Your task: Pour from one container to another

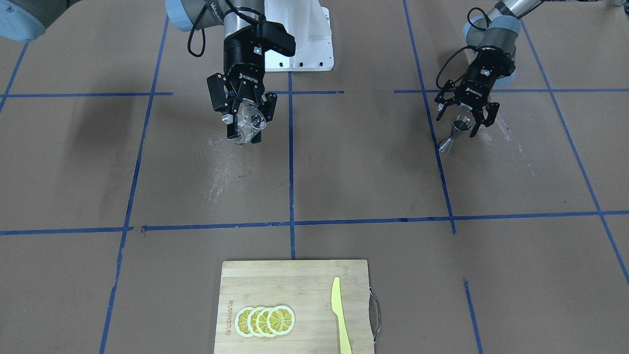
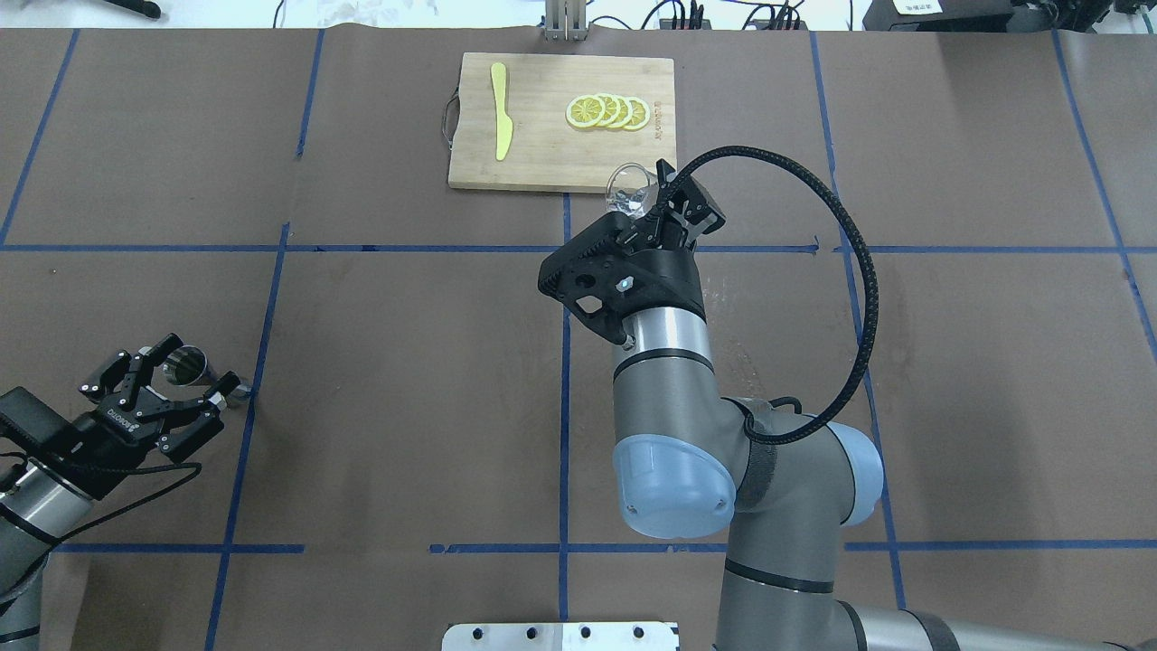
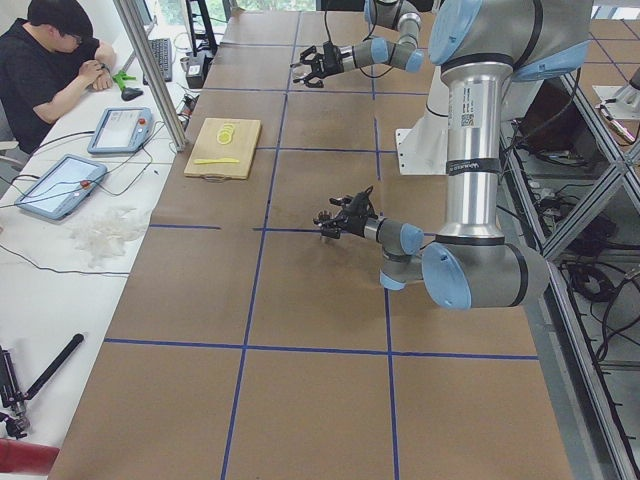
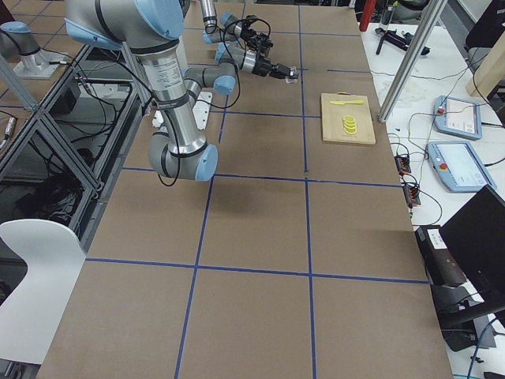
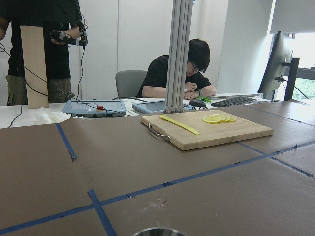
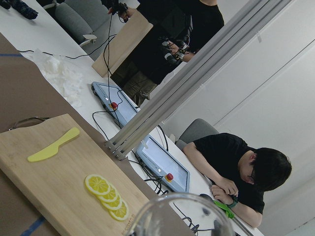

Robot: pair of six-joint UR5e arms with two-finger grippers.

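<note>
1. At about 8 o'clock of the counter [image 2: 407, 380] in the overhead view, the left gripper [image 2: 201, 362] sat low with its fingers [image 2: 154, 351] spread apart.
2. A steel jigger [image 1: 453, 135] stood on the counter between those fingers, which did not grip it.
3. Near the counter's middle, the right gripper [image 1: 244, 132] hung above the surface with its fingers clamped on a clear glass [image 1: 248, 120].
4. The glass was tipped well over, its mouth facing roughly 11 o'clock overhead.
5. At the counter's 12 o'clock edge lay a wooden cutting board [image 2: 542, 154], its metal handle at the 9 o'clock end.
6. On the board, a row of overlapping lemon slices [image 2: 607, 111] lay with a yellow knife [image 2: 500, 122] at their 9 o'clock.
7. Beyond the counter, a seated person in black [image 5: 179, 73] leaned over a desk.
</note>
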